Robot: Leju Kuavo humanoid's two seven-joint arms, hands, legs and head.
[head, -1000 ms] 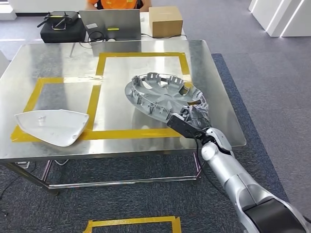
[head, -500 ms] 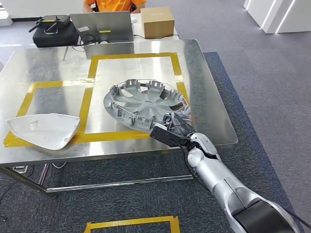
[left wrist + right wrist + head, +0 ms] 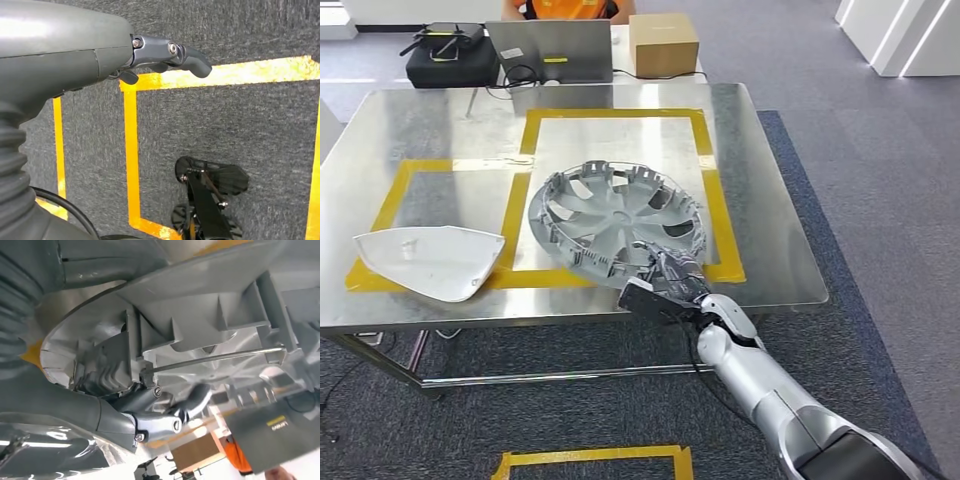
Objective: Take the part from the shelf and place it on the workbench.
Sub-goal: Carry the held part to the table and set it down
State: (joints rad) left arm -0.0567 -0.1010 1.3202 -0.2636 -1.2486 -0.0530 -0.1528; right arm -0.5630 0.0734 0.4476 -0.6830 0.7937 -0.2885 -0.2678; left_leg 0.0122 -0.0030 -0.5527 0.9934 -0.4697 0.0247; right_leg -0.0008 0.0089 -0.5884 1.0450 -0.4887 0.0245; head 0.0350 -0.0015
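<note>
The part is a grey wheel cover, inner side up, lying tilted on the steel workbench inside the larger yellow-taped square. My right hand grips its near rim at the table's front edge. The right wrist view shows the cover's ribbed underside close up, with my fingers curled under the rim. Beside my body my left hand hangs over the carpet, its fingers stretched out and holding nothing.
A white curved panel lies on the bench's left taped square. Behind the bench sit a laptop, a cardboard box, a black device and a person in orange. Yellow tape marks the floor.
My right hand has carried the wheel cover leftwards from over the square's right tape edge to inside the square, and lower onto the bench. The view swung briefly and returned.
</note>
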